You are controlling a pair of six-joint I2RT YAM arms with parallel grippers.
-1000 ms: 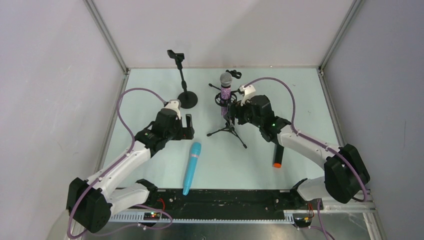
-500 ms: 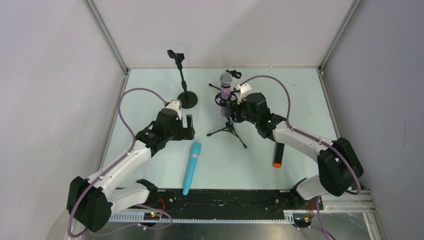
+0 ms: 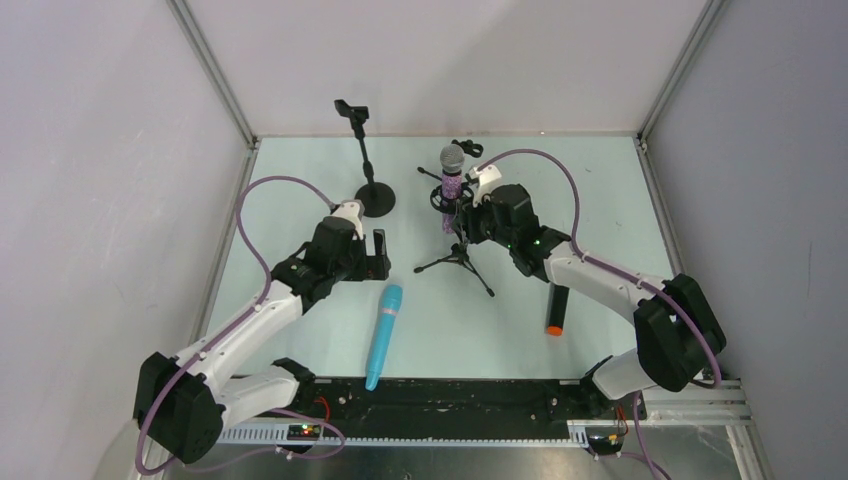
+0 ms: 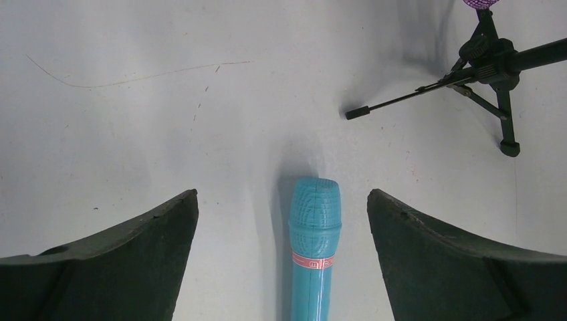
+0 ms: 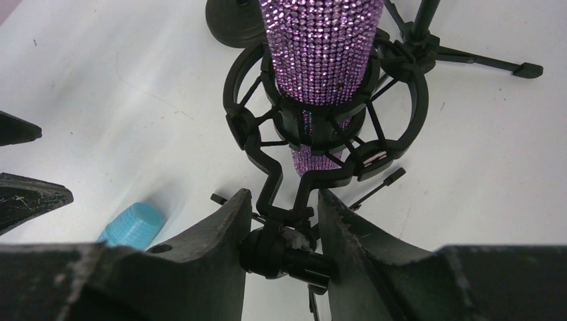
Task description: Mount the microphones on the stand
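Right wrist, right hand (image 5: 282, 208) gripping stand (image 5: 289, 257), glittery purple microphone (image 5: 321, 47), left hand (image 4: 282, 198) released

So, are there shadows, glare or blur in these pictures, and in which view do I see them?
Top external: even light, no glare. Left wrist: soft shadow beside the turquoise microphone. Right wrist: purple microphone glitters sharply; right hand, shut on the tripod stand, slightly blurred.

Lab: white-walled, aluminium-framed enclosure (image 3: 450, 60)
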